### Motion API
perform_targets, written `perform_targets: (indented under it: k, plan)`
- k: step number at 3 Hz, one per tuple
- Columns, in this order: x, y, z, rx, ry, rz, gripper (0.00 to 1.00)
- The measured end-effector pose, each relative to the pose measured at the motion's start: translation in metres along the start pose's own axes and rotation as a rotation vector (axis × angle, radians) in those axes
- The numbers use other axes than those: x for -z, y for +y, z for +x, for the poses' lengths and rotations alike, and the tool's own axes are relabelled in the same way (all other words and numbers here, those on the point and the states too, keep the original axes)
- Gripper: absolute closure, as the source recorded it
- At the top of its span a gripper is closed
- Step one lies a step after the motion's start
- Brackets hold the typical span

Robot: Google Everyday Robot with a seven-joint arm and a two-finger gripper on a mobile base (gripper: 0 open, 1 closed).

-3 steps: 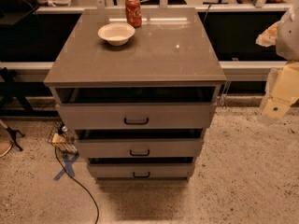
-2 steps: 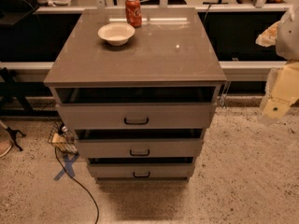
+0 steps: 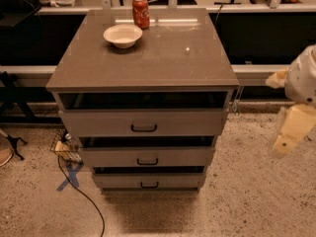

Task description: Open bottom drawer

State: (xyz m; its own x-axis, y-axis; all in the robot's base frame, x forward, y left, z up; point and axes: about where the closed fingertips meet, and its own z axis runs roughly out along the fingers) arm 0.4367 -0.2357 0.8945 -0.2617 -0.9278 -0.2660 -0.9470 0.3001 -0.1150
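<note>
The bottom drawer (image 3: pixel 170 180) is the lowest of three grey-taupe drawers in the cabinet (image 3: pixel 143 58). It has a flat front and a small black bar handle (image 3: pixel 149 184). A dark gap shows above its front. My gripper (image 3: pixel 288 132) hangs at the right edge of the view, cream-coloured under a white arm part (image 3: pixel 303 75). It is well to the right of the cabinet, at about the height of the top and middle drawers, and touches nothing.
A white bowl (image 3: pixel 122 35) and a red soda can (image 3: pixel 140 12) stand on the cabinet top. The top drawer (image 3: pixel 98 123) and middle drawer (image 3: pixel 108 157) have black handles. A cable and a small wire object (image 3: pixel 66 149) lie on the speckled floor at left.
My gripper and the white arm part have moved down along the right edge. The cabinet and its drawers have not moved.
</note>
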Motion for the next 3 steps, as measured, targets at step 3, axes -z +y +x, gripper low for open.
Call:
perform_targets:
  k: [3]
  plan:
    - [-0.131,0.018,0.043,-0.029,-0.118,-0.136,0.0]
